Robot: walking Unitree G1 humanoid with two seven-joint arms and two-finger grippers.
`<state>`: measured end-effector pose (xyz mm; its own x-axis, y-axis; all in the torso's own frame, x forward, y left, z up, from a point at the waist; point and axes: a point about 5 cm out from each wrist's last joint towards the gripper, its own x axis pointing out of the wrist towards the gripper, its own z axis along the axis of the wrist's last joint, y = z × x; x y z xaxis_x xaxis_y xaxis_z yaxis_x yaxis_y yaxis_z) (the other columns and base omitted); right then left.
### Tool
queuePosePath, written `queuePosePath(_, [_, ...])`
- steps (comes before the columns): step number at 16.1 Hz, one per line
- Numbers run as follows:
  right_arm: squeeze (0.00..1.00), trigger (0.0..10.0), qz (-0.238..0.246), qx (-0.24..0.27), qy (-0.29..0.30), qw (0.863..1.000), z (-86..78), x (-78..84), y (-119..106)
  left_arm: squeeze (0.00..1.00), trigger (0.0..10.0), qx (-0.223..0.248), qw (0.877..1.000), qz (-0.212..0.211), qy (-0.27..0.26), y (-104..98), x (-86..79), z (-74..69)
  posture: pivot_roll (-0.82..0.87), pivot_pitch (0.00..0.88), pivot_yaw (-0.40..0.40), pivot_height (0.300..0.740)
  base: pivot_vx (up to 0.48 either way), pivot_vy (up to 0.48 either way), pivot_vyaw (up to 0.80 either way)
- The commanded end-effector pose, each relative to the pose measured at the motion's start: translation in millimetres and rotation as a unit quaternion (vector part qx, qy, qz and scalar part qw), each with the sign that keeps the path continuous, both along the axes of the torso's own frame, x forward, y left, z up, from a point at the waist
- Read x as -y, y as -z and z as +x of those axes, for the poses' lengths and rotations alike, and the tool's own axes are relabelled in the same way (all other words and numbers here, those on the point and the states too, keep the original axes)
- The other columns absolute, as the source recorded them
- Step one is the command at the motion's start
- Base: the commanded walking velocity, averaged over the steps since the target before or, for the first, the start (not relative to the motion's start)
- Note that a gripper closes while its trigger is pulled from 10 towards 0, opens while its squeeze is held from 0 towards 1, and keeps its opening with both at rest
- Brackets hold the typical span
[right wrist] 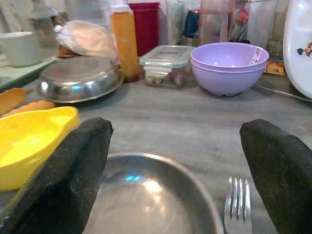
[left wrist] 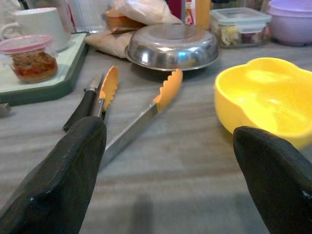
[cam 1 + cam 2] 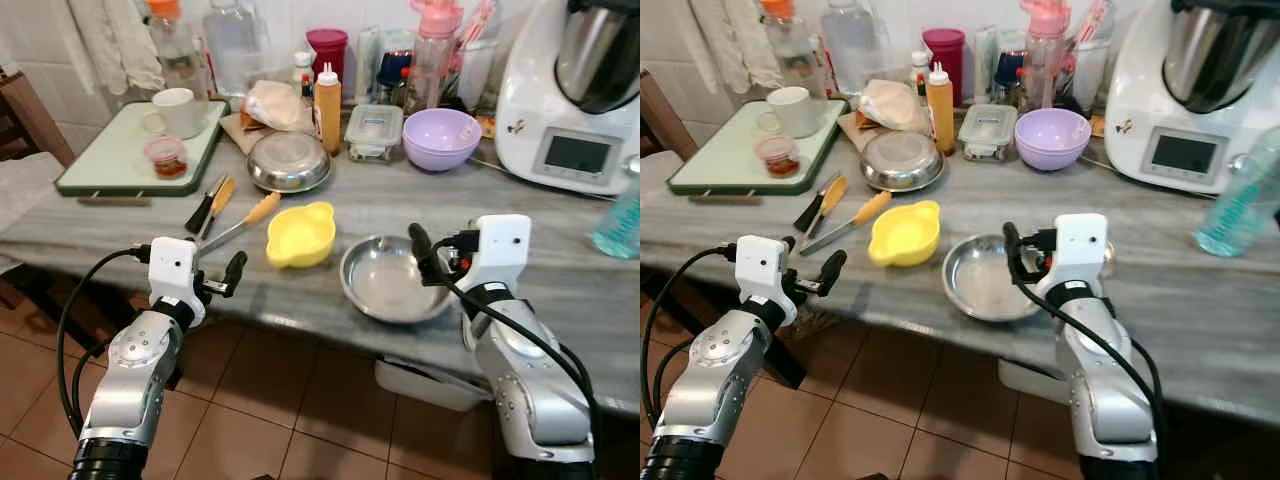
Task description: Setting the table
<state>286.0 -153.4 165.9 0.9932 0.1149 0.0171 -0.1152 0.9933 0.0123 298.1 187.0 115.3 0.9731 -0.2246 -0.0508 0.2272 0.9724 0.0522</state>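
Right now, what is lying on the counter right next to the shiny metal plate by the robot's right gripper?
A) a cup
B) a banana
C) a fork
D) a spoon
C: the right wrist view shows a fork with its tines lying on the counter beside the rim of the steel plate, between the open fingers of the right gripper.

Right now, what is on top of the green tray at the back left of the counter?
On the green tray stand a white mug and a small jar with a pink lid and reddish contents. What the mug holds cannot be seen.
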Motion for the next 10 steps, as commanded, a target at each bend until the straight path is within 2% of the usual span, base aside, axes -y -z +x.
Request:
queuePosePath(1, [0.0,10.0,0.0,0.003,0.006,1.0,0.7,2.4,-1.1,0.0,10.0,0.002,1.0,0.008,-0.003,-3.4,-1.9,0.0,-0.08,0.0,0.066,0.74,-0.311,0.0,0.0])
queuePosePath(10, [0.0,10.0,0.001,0.005,0.026,1.0,4.0,4.3,-0.8,0.0,10.0,-0.006,1.0,0.017,0.008,-4.0,-2.1,-1.1,-0.07,0.0,0.074,0.74,-0.324,0.0,0.0])
